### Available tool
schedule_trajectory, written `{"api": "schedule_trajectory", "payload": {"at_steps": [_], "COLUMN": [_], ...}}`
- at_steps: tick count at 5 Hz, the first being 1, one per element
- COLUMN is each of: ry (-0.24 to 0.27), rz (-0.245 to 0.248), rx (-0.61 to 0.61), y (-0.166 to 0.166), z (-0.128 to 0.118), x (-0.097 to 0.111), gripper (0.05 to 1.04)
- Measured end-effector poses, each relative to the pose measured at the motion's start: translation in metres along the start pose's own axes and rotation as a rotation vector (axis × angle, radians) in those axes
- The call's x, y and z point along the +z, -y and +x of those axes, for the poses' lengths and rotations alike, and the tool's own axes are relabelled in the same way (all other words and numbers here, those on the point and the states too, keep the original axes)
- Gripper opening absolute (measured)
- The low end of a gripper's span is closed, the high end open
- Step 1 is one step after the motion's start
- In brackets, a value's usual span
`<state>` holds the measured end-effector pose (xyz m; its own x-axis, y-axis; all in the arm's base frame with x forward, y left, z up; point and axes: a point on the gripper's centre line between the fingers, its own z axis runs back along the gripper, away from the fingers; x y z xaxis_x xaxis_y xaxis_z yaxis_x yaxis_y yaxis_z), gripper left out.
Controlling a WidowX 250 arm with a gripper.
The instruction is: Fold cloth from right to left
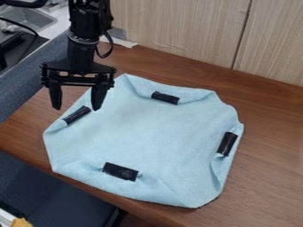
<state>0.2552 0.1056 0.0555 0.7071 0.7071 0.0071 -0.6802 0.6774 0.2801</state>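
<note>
I hang my gripper (77,107) over the left edge of the cloth (145,133) with my jaws spread wide apart and nothing between them, ready, I judge, to close on a bit of fabric. The cloth lies spread out on the brown table (272,177), which gives me room to bring one side across to the other. Its borders bunch up at the black strips, probably so that I have raised places to pinch (flat cloth is miserable stuff to grip). For a fold from right to left, the strip on the right (227,144) looks like my sensible hold, so I likely need to cross over to it first; if I pinch too shallowly there, the edge may slip free.

Now my count: one cloth, one table, one gripper with two fingers, and four black strips: that right one, one at the far edge (165,98), one on the left (77,115), one at the near edge (120,171).
</note>
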Motion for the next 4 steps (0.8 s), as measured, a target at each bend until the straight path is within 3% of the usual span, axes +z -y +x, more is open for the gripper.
{"api": "schedule_trajectory", "payload": {"at_steps": [1, 2, 4], "ry": [-0.026, -0.015, 0.063], "rz": [0.012, -0.031, -0.126], "rx": [-0.011, -0.128, -0.322], "y": [0.001, 0.020, 0.065], "z": [-0.003, -0.016, -0.037], "x": [-0.008, -0.014, -0.003], "gripper": [1.001, 1.001, 1.001]}}
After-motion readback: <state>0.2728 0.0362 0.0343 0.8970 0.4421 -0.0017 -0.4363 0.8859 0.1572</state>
